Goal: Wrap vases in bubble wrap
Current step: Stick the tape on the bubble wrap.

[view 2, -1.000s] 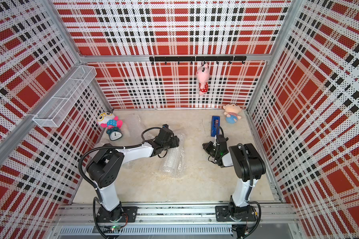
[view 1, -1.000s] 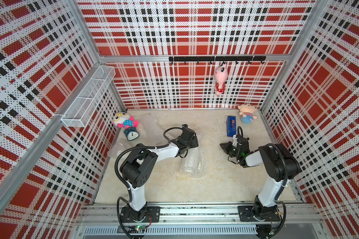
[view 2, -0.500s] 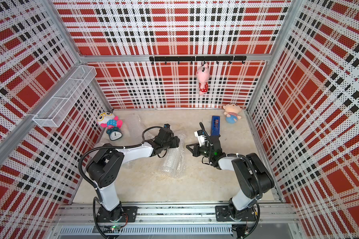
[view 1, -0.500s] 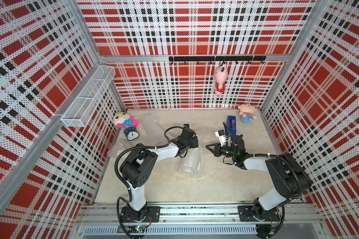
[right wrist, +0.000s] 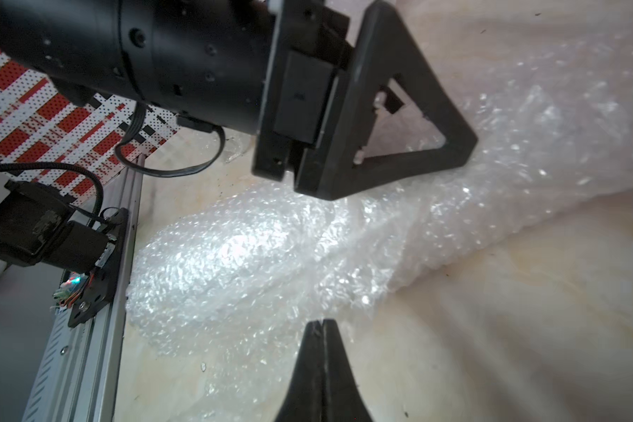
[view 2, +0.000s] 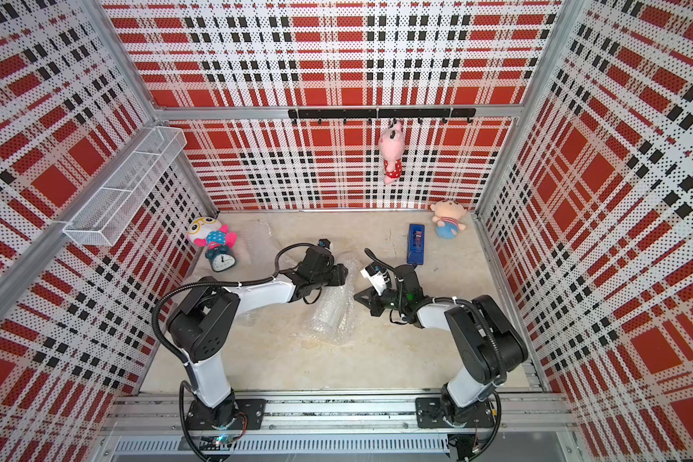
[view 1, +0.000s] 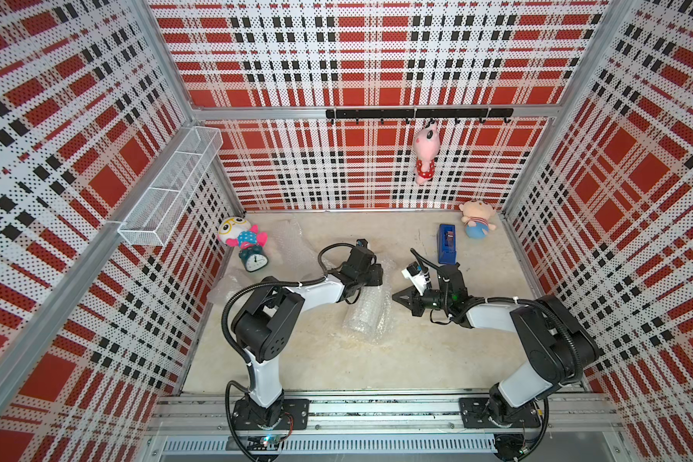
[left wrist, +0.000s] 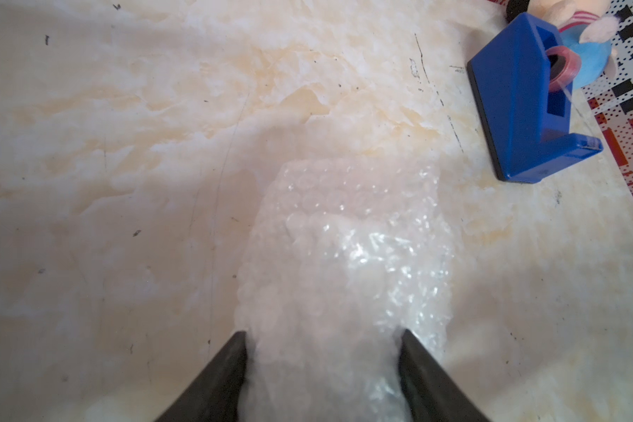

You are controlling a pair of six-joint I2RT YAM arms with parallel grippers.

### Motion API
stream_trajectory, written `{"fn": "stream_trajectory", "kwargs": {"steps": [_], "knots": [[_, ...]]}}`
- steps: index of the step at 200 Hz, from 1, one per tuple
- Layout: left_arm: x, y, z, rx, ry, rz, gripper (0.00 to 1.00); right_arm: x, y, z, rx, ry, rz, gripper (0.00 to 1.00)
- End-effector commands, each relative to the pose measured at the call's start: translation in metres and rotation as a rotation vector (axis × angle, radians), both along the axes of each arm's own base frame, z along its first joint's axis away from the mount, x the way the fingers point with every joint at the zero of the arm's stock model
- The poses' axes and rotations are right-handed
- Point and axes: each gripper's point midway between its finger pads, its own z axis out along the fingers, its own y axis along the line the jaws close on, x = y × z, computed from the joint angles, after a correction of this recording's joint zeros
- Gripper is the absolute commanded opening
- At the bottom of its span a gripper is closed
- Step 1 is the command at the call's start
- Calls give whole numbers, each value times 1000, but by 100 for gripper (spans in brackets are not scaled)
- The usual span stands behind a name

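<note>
Top views: across the worktop (view 1: 337, 360), right arm (view 1: 493, 316) has swung from the tape dispenser (view 1: 447, 244) toward the bubble wrap bundle (view 1: 367, 320), so sealing looks next. Bundle lies mid-worktop, long axis front-to-back; vase mouth end hidden. Left end effector (left wrist: 323, 333) clamps its far end; right end effector (view 1: 395, 298) clenched, seemingly empty.

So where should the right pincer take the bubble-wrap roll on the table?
Probably the free near half of the bubble-wrap roll, the right pincer coming from its own side, jaws opened across the narrow width. The roll lies flat and long, and the left pincer clamps its far end.
</note>
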Motion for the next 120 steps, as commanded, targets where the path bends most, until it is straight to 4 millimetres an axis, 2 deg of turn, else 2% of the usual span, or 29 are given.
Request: {"fn": "stream_trajectory", "kwargs": {"steps": [1, 28, 120], "knots": [[-12, 8, -30, 69, 73, -38, 64, -13, 9, 7, -21, -61, 110, 0], [-14, 7, -30, 72, 71, -55, 64, -14, 10, 3, -82, -49, 140, 0], [-16, 0, -28, 68, 70, -71, 64, 10, 21, -27, -266, 24, 153, 0]]}}
